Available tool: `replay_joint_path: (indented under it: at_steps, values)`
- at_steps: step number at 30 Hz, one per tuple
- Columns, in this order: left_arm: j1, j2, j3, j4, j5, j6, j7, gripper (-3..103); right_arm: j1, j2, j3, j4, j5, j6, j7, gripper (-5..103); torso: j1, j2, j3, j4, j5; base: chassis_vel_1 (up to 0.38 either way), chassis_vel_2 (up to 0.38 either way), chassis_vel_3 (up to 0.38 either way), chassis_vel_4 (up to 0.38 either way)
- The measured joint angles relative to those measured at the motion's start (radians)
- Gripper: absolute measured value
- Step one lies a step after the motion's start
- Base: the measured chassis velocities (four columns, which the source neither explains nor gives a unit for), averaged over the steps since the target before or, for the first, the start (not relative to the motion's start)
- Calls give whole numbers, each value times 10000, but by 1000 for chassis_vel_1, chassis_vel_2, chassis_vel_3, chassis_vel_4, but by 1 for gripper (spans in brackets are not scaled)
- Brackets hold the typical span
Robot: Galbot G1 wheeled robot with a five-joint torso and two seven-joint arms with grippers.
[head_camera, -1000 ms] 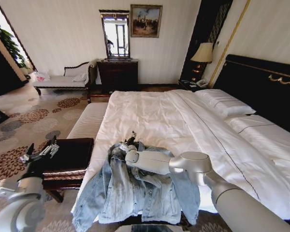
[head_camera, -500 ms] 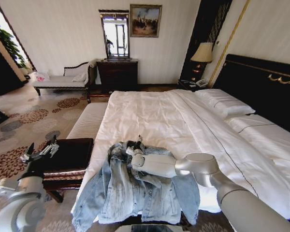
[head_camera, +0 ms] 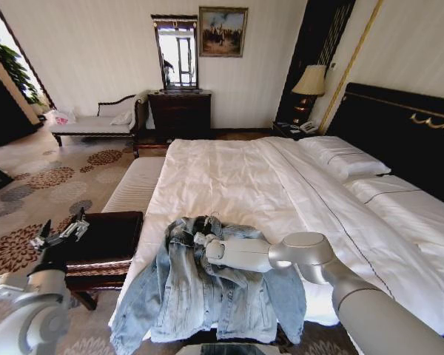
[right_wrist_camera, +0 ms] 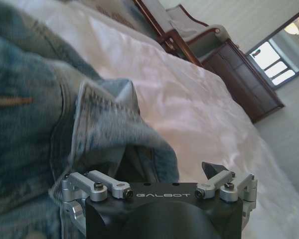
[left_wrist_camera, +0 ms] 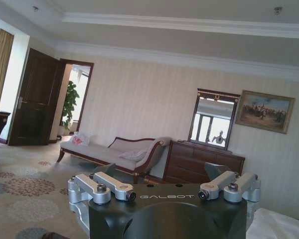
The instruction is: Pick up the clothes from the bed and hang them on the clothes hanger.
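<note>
Denim, a light-blue faded jacket point(head_camera: 207, 285), sprawls at six o'clock on the white-quilted bed point(head_camera: 281, 185). Right gripper point(head_camera: 200, 229), jaws apart, straddles its collar, seemingly to pinch. Left gripper point(head_camera: 61, 233) idles at nine o'clock, jaws apart.

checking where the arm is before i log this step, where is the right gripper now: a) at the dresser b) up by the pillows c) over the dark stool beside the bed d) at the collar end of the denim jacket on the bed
d: the right gripper sits at the collar of the denim jacket, which lies at the foot of the bed.
</note>
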Motion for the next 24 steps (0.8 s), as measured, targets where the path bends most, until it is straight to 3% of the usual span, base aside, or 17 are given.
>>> replay_joint_path:
  at_steps: [4, 5, 7, 9, 13, 17, 21, 24]
  values:
    - [41, -14, -18, -12, 15, -8, -4, 100, 227, 68, 245, -865, 107, 870, -1764, 100, 0, 0, 0, 1, 0, 0, 0, 0, 0]
    - [41, -14, -18, -12, 15, -8, -4, 100, 227, 68, 245, -865, 107, 870, -1764, 100, 0, 0, 0, 1, 0, 0, 0, 0, 0]
    - [70, -14, -50, -39, 17, -19, -8, 100, 368, 45, 246, -1434, 130, 1290, -2971, 100, 0, 0, 0, 2, 0, 0, 0, 0, 0]
    - [81, -14, -58, -40, 18, -23, -10, 100, 393, 41, 259, -1636, 140, 1443, -3311, 100, 0, 0, 0, 1, 0, 0, 0, 0, 0]
    - [103, 4, -84, -43, 24, -40, -21, 100, 446, -55, 486, -2583, 315, 2242, -5121, 100, 0, 0, 0, 1, 1, 0, 0, 0, 0]
    - [85, 17, -89, -66, 25, -41, -36, 100, 494, -160, 560, -2916, 355, 2394, -5794, 100, 0, 0, 0, -1, -1, 0, 0, 0, 0]
    - [36, 18, -59, -87, 56, -25, -56, 100, 494, -184, 991, -3913, 235, 2643, -7369, 100, 0, 0, 0, 0, 1, 0, 0, 0, 0]
    - [-3, 12, -24, -85, 79, -10, -62, 100, 464, -152, 1231, -4402, -216, 2861, -8075, 100, 0, 0, 0, -1, 0, 0, 0, 0, 0]
